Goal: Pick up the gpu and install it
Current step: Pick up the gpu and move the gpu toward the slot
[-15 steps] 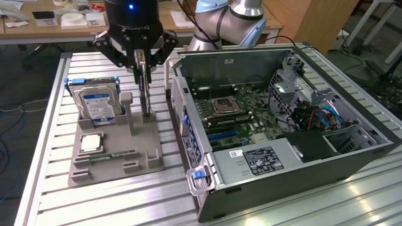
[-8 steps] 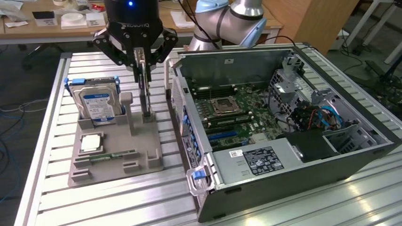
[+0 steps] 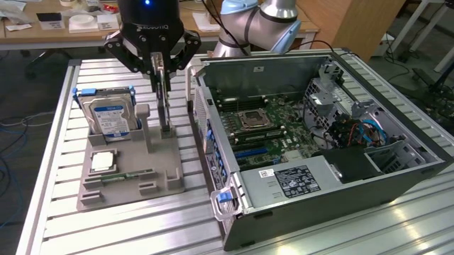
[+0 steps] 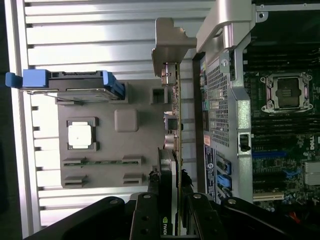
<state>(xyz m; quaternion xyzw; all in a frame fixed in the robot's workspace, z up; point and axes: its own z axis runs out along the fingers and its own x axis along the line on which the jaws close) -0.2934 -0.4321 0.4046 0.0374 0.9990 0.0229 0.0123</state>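
The gpu (image 3: 165, 103) is a thin dark card standing on edge in a slot of the grey holder (image 3: 163, 183), on the side nearest the computer case. My gripper (image 3: 162, 69) reaches down from above and is shut on the card's upper edge. In the wrist view the gpu (image 4: 173, 125) appears edge-on between my fingers (image 4: 152, 182), with its metal end bracket (image 4: 169, 47) at the far end. My gripper (image 4: 170, 181) pinches it from both sides. Whether the card's lower edge still rests in the slot cannot be told.
The holder also carries an upright silver hard drive (image 3: 110, 114) with a blue label, a processor chip (image 3: 103, 161) and a small green memory stick (image 3: 127, 175). The open computer case (image 3: 397, 159) lies right beside it with the motherboard (image 3: 266, 130) exposed. Everything sits on a slatted metal table (image 3: 142, 223).
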